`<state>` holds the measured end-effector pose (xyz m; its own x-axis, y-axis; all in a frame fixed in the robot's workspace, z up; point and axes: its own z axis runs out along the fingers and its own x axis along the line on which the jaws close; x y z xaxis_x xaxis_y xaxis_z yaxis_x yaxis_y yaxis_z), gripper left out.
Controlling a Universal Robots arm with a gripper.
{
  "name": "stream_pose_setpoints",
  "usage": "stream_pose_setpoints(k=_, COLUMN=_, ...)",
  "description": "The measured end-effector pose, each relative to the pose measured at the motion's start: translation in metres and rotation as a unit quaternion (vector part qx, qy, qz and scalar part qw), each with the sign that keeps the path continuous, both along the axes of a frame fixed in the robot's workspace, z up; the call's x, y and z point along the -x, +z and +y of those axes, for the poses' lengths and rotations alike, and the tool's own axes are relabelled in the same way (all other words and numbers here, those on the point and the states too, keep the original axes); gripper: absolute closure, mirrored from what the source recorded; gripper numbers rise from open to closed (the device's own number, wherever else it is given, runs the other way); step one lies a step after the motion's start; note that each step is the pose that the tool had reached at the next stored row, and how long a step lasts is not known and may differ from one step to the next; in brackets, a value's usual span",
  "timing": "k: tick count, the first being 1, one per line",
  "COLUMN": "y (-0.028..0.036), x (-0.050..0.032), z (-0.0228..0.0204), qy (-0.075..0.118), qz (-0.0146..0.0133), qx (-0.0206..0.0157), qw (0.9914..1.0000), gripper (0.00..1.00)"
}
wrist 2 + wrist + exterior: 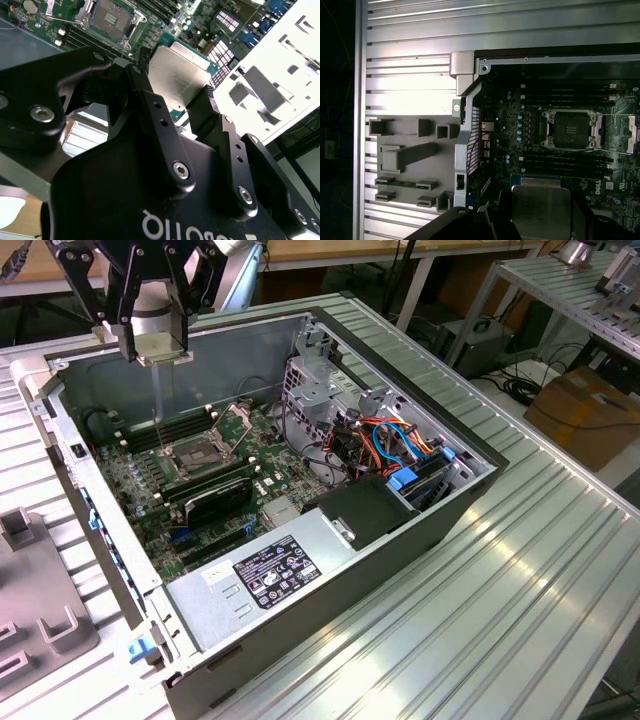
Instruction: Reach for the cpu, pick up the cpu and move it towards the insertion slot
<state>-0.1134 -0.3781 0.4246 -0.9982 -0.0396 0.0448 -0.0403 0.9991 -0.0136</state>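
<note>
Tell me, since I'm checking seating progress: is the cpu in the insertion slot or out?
Out. The cpu sits clamped in the pincer above the board, while the insertion slot lies open with its dark centre bare in both wrist views.

I see the cpu (179,75) as a thin square chip with a pale silvery metal face on a green edge, tilted, and held clear above the board between the gripper's (172,90) black fingers (150,105). In the first wrist view the cpu (540,210) sits at about six o'clock of the insertion slot (570,130). The slot's lid is up, its dark square centre bare inside a shiny metal frame.
</note>
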Motion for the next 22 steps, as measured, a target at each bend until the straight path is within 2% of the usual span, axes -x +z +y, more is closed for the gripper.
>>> stream_pose_setpoints(k=8, y=-0.0007, x=-0.0012, z=0.0054, qy=0.0, qz=0.0, qx=0.0002, qw=1.0, gripper=0.45)
stream_pose_setpoints(k=18, y=-0.001, x=-0.0013, z=0.0062, qy=0.0, qz=0.0, qx=0.0002, qw=1.0, gripper=0.45)
stream_pose_setpoints(k=22, y=-0.0013, x=-0.0038, z=0.0069, qy=0.0, qz=0.0, qx=0.0002, qw=1.0, gripper=0.45)
